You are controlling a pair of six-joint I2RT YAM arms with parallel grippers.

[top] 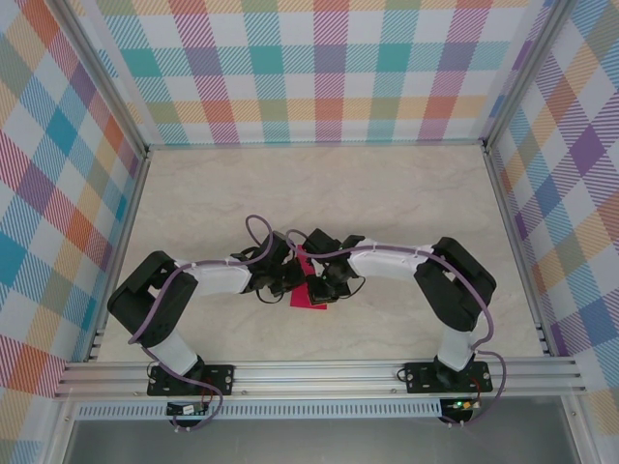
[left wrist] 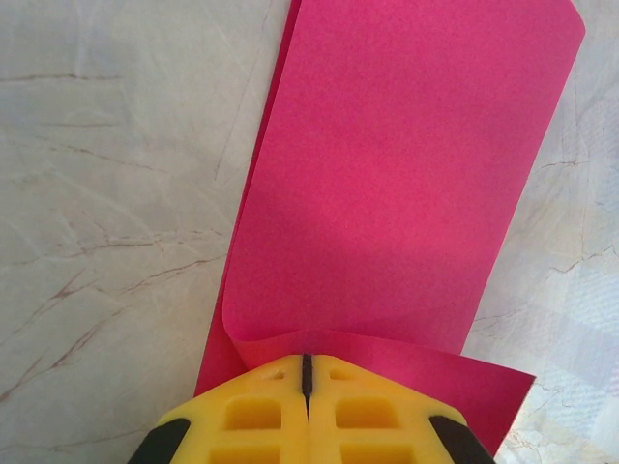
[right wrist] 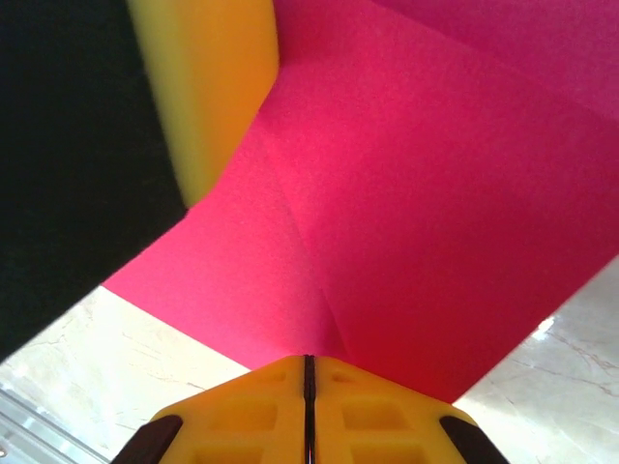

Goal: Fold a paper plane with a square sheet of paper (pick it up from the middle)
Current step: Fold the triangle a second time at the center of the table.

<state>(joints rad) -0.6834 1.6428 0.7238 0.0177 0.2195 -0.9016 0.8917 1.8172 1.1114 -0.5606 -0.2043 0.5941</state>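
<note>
Pink paper (left wrist: 387,174) prob. in L gripper (left wrist: 307,365), R gripper (right wrist: 308,363)

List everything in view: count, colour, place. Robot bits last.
sheet of paper: one, magenta-pink, partly folded over, mid-table between the two tools
table: one, pale marble-look, under the arms
walls: three, pastel plaid, left, back and right of the table
frame rails: several, silver metal, along the near edge and up the corners
left arm: one, white and black, bolted near-left, reaching to the centre
right arm: one, white and black, bolted near-right, reaching to the centre
left tool: one, yellow, shut on the sheet of paper
right tool: one, yellow, shut on the sheet of paper
</note>
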